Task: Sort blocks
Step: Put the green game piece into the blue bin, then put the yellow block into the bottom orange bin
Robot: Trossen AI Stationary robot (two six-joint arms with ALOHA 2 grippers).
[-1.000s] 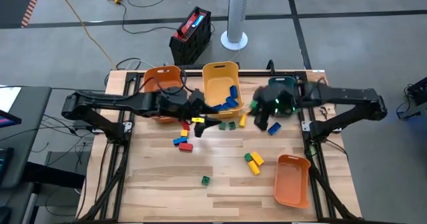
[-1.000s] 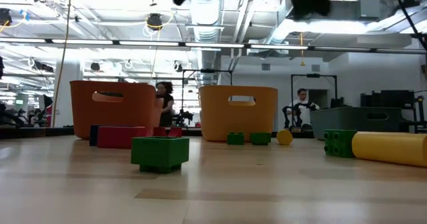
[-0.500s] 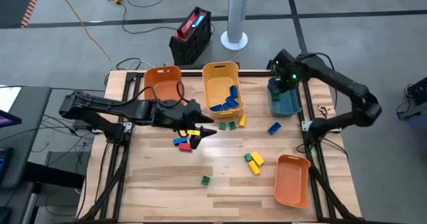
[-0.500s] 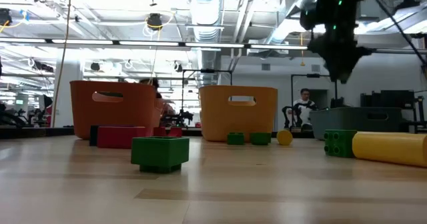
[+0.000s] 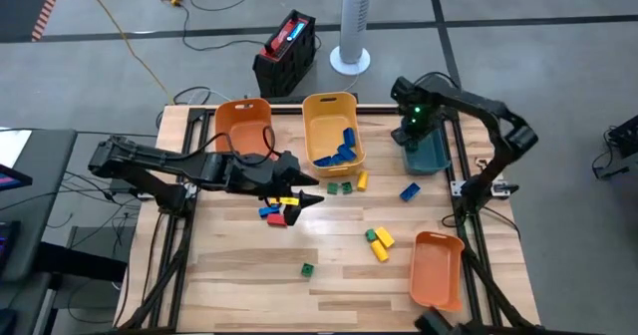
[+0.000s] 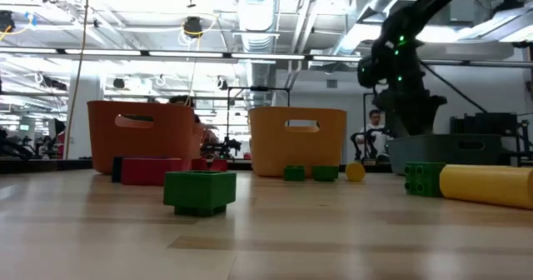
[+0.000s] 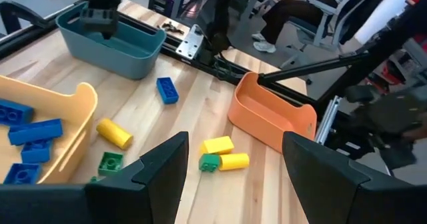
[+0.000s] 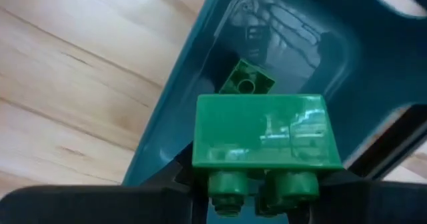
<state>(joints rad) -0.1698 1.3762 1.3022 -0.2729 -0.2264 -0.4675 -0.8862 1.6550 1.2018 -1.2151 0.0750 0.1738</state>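
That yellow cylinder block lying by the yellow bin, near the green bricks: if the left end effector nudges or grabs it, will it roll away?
Probably, if pushed sideways. The yellow cylinder block lies on its rounded side on the bare wooden table, so a nudge across its axis could roll it. It looks like rigid plastic, likely light. A grip across its curved sides might slip; the left end effector may hold better on the flat ends.

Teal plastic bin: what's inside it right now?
One small green plastic brick lies on the floor of the teal plastic bin. The right end effector, above the bin, holds another green brick that covers part of the floor, so more could be hidden.
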